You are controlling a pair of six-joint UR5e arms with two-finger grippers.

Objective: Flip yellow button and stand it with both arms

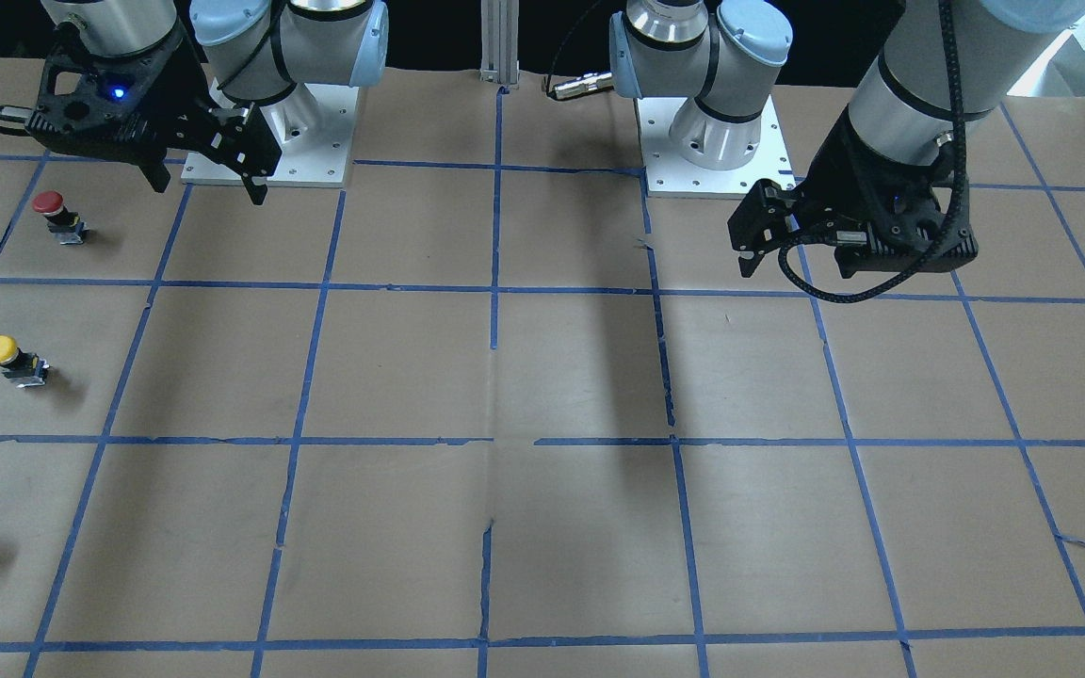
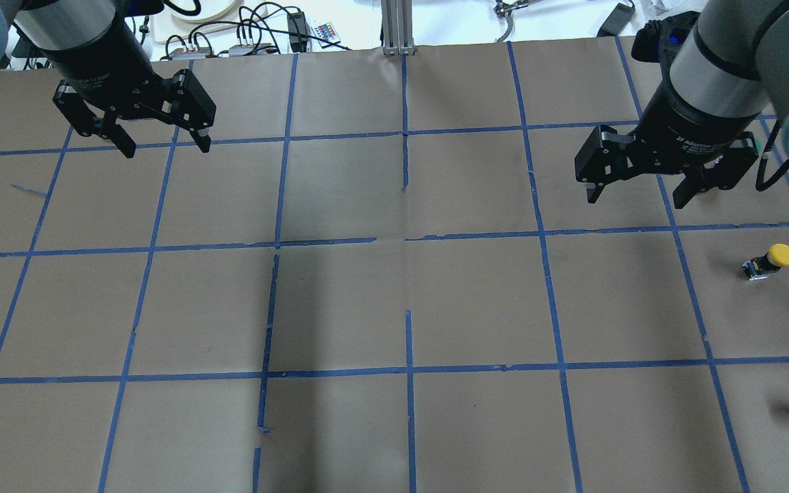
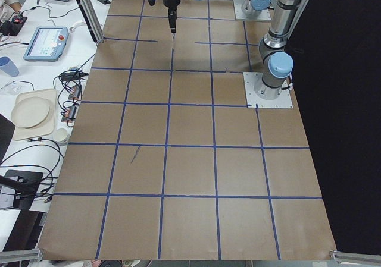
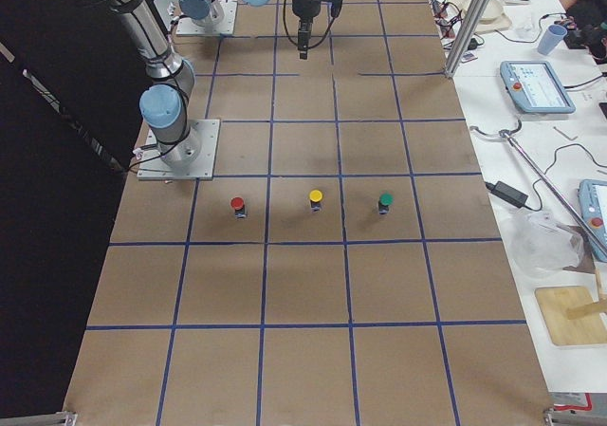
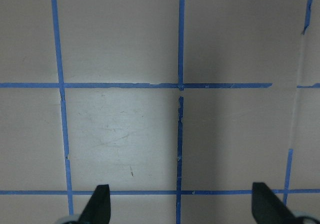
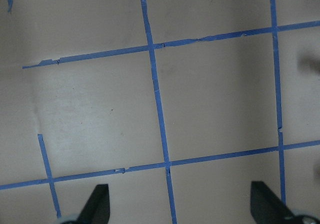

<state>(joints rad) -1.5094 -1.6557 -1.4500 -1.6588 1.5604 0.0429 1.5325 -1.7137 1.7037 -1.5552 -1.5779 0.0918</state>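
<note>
Both grippers hang open above the table (image 2: 394, 308).
The left gripper (image 2: 166, 149) and right gripper (image 2: 635, 200) have their fingers spread wide and hold nothing. The yellow button (image 2: 771, 260) stands cap-up on the table's right side, apart from both.

A robotics lab: two robot arms (image 1: 929, 85) bolted to a paper-covered table (image 1: 580, 377) gridded with blue tape (image 1: 411, 288), with teach pendants (image 3: 46, 43) and loose cables (image 2: 264, 24) on the white side bench (image 3: 41, 71)
</note>
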